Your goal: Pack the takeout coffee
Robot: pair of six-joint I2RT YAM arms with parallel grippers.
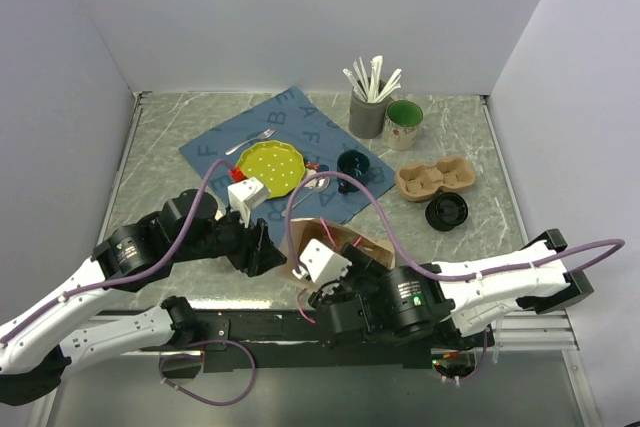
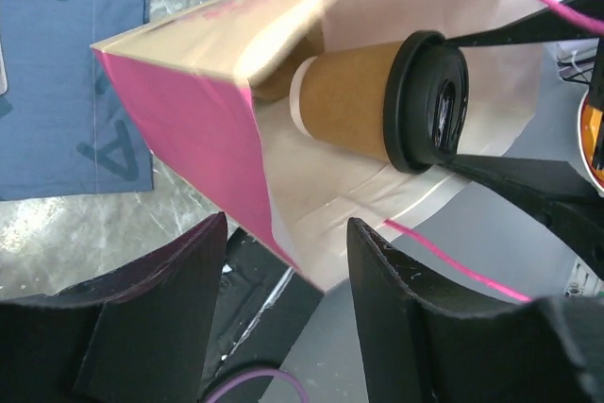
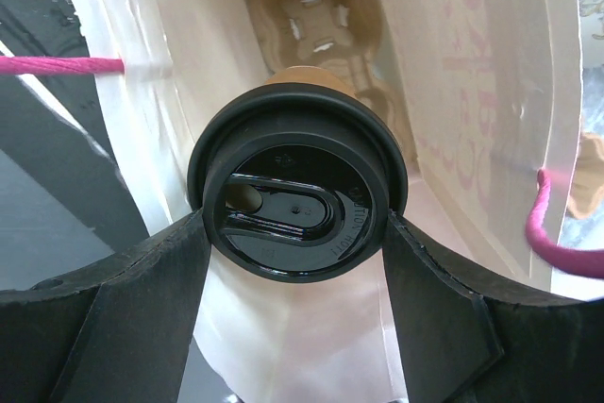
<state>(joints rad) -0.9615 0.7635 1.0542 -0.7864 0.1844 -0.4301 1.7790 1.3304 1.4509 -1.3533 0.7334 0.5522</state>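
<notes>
The right fingers (image 3: 444, 318) are closed on either side of the black lid (image 3: 297, 200) of a brown coffee cup (image 2: 354, 101). They hold it in the mouth of a paper bag (image 2: 189, 120) with pink panels, the cup's base pointing inward. Deeper in the bag sits a pulp cup carrier (image 3: 321, 16), its lower part hidden behind the cup. The left fingers (image 2: 160, 318) stand apart with the bag's rim corner in the gap; whether either touches the paper is unclear. From above, the arms cover the cup, and only part of the bag shows on the worktop (image 1: 170, 147)
</notes>
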